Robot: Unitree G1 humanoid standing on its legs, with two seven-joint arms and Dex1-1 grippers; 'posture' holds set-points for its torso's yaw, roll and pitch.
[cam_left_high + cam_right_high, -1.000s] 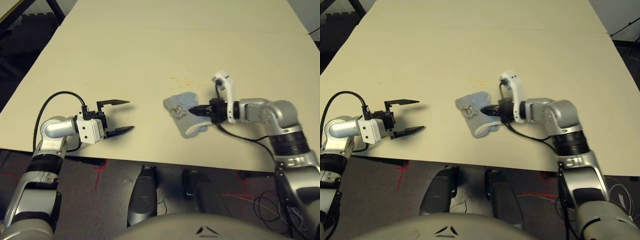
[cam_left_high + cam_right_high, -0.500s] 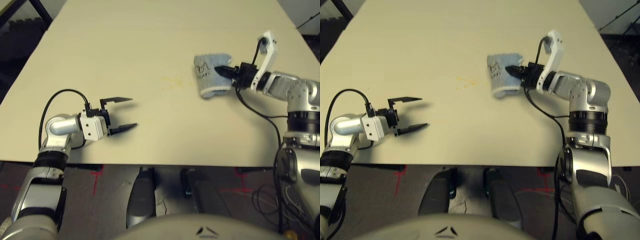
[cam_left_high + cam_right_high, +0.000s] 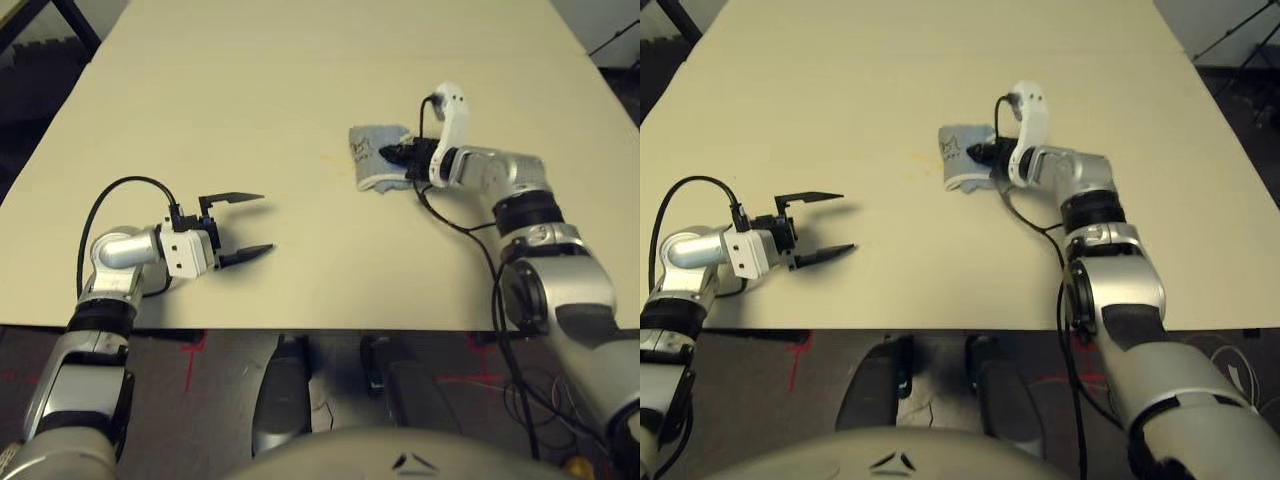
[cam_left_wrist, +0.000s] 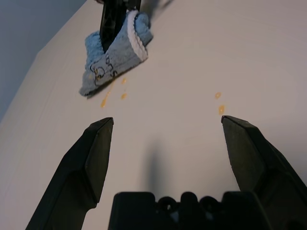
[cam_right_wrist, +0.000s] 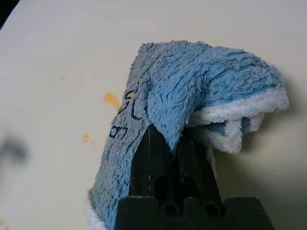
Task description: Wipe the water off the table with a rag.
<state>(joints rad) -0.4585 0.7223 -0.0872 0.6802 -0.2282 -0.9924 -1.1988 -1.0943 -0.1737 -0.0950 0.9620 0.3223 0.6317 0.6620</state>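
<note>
On the table (image 3: 300,80), the right gripper (image 3: 400,155) pinches the blue rag (image 3: 375,158), its fingertips buried in folds. Orange water (image 5: 112,99) specks lie just beside the rag, faint from above. At eight o'clock, the left gripper (image 3: 250,225) hovers, jaws spread.

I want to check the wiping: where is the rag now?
The rag lies right of the table's centre, held by the right gripper, beside orange drops.
</note>
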